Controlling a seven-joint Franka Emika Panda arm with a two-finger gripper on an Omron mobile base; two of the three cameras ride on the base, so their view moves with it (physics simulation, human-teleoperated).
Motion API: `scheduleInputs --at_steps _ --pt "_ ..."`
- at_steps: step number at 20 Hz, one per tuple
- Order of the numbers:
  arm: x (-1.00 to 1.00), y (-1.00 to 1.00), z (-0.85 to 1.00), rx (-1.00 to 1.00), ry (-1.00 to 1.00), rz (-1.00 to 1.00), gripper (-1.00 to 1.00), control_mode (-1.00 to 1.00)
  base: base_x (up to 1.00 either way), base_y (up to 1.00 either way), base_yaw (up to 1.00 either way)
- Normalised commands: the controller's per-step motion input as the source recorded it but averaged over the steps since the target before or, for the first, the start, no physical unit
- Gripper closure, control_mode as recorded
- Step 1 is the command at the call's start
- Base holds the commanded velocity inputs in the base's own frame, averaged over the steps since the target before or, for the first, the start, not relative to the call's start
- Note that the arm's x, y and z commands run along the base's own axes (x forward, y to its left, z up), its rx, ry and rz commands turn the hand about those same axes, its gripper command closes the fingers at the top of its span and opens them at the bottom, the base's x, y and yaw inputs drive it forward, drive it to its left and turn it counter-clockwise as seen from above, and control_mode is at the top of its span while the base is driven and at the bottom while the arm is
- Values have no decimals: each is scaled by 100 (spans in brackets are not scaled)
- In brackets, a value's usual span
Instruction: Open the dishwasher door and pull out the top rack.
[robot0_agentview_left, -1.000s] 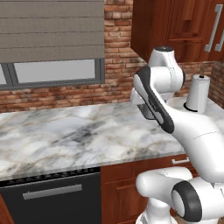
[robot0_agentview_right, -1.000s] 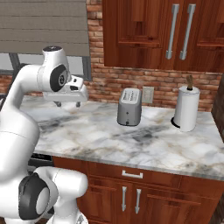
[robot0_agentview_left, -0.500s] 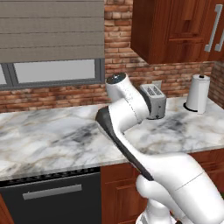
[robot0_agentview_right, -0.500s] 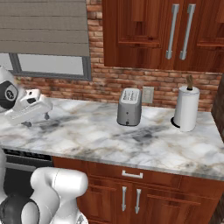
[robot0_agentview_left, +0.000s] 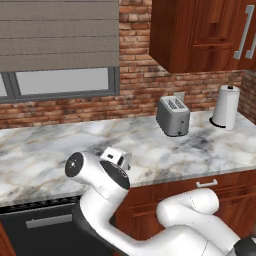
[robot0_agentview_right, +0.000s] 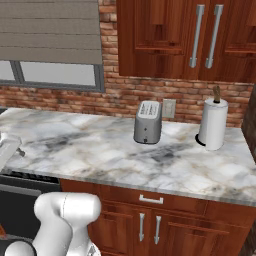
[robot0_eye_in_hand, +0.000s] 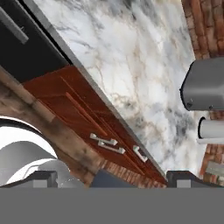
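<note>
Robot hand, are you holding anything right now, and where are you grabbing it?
Nothing is held. In the hand view the gripper has only air between its fingertips, and the dishwasher door below the counter is shut and untouched.

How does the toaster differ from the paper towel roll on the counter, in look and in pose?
The toaster is a grey metal box with slots on top; the paper towel roll is a white cylinder. The toaster is lower and wider, while the roll stands taller and upright on a holder. The roll is nearer the counter's right end. Both rest on the marble counter by the brick wall.
</note>
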Motion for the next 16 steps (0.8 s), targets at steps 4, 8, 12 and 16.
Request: scheduleInputs --at_steps 4,8,12,16 --pt "-6 100 -97 -48 -1 16 -100 -100 0 0 0" --pt "-20 100 -83 -43 0 14 -100 -100 0 0 0" --pt "-42 100 -64 -38 -4 6 -100 -100 0 0 0" --pt "-8 100 -54 -29 -13 0 -100 -100 0 0 0"
